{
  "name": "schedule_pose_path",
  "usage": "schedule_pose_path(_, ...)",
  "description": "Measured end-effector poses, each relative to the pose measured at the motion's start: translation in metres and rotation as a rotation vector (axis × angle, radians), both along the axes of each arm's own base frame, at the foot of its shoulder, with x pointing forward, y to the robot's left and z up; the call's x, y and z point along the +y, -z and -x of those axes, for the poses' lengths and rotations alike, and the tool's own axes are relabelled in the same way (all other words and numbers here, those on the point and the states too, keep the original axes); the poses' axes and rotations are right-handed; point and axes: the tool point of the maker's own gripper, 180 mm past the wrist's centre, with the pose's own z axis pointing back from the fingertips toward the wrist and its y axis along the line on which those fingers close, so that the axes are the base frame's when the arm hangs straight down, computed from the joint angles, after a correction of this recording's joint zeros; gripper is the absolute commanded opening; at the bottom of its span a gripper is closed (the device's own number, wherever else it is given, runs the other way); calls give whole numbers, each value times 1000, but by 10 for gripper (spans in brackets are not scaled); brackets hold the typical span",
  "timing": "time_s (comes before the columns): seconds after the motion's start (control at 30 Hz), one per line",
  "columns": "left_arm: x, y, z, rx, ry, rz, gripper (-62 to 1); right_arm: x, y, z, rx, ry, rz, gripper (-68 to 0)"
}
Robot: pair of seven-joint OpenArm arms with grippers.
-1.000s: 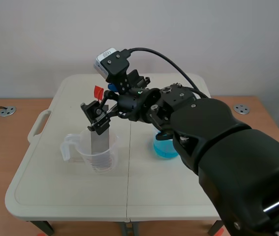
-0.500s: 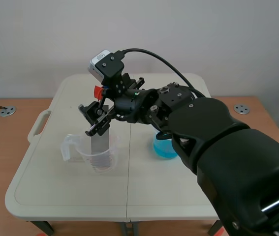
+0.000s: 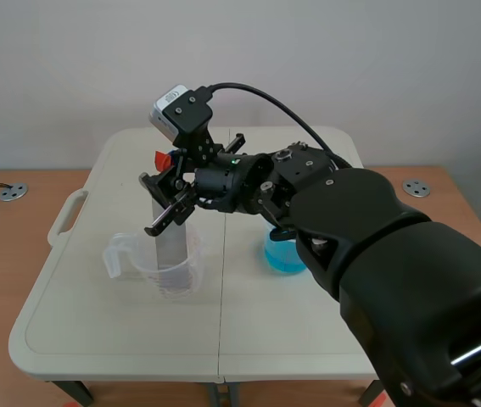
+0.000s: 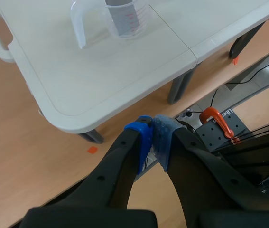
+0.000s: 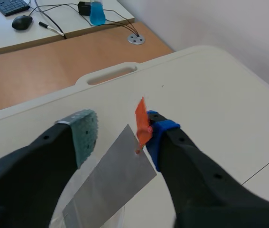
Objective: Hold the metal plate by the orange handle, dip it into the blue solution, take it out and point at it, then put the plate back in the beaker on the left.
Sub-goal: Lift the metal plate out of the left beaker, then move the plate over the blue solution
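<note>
Jaws partly closed and still drawing together on your right gripper (image 5: 122,135), which hangs over the clear beaker (image 3: 176,273) with one finger on each side of the metal plate (image 5: 109,183).

Metal plate: leaning, its lower end inside the clear beaker, its upper end rising between the two fingers.

Orange handle (image 5: 142,121): at the middle of the plate's upper edge, close against the blue pad (image 5: 162,129); whether the two touch cannot be told.

Grey-green pad (image 5: 86,133): apart from the plate, pressing on nothing.

Taking your own side of the table (image 3: 96,331) as 6 o'clock, the clear beaker stands toward 9 o'clock of the table's middle, its own grip turned to 9 o'clock. The beaker of blue solution (image 3: 284,254) stands at 3 o'clock of it, well apart and partly hidden by the right arm, which comes in from about 4 o'clock and reaches past the middle.

Jaws pressed together on your left gripper (image 4: 153,137), with nothing between the pads. It hangs off the table beyond the 6 o'clock edge, above the floor, with the clear beaker and plate well ahead of it.

Orange clamp (image 4: 216,119): on a black board low down, near a table leg.
</note>
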Motion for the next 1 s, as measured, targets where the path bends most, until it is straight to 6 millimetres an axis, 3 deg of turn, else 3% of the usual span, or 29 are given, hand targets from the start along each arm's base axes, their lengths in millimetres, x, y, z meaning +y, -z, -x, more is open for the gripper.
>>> schedule_pose_path(0.17,0,0,0,0,0,0,-594,0,-2,0,-5,2,-8,-665)
schedule_pose_path(0.33,0,0,0,0,0,0,-594,3,-4,3,-2,-25,-20,-663)
schedule_pose_path(0.6,0,0,0,0,1,-1,-594,16,-12,27,30,-167,-83,-663)
schedule_pose_path(1.0,0,0,0,0,1,-1,-594,15,-12,27,29,-167,-86,-663)
